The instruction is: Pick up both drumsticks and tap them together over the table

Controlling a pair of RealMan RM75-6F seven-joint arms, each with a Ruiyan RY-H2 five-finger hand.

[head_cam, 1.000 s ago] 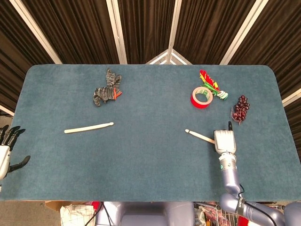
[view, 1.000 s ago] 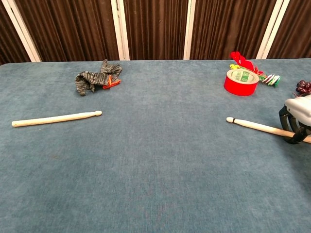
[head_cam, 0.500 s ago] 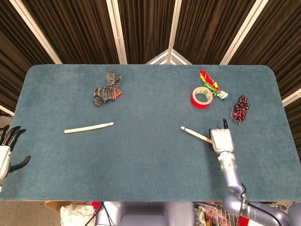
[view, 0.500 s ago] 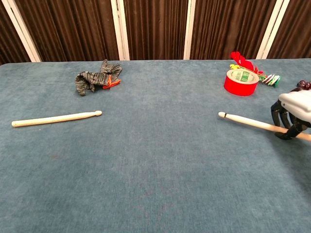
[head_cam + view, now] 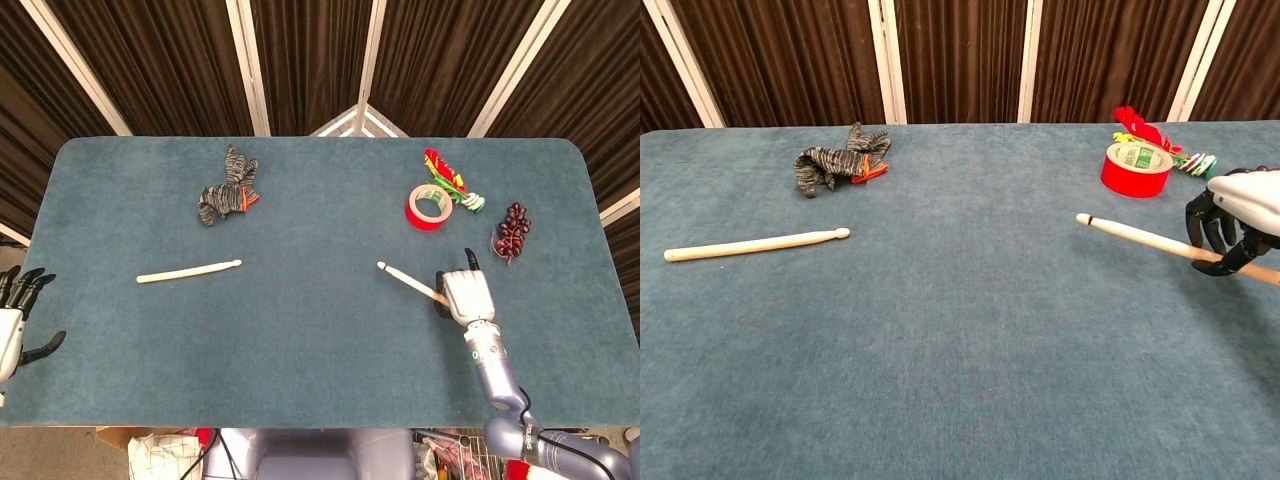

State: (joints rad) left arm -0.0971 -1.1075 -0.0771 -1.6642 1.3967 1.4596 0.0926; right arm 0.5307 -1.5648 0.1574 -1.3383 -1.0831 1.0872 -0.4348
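Right hand [image 5: 467,296], lower right: grips one drumstick [image 5: 1135,235], tip raised off counter [image 5: 320,350]. Other drumstick [image 5: 188,271] lies at left. Left hand [image 5: 18,322], far left edge: fingers spread, holding nothing. Tape roll [image 5: 1136,167] label unreadable.

No readable text, brand, number or sign anywhere. The red tape roll [image 5: 1137,168] at the far right of the tabletop [image 5: 960,340] has a green-and-white label on its inner core, but the print is too small to make out in either view.
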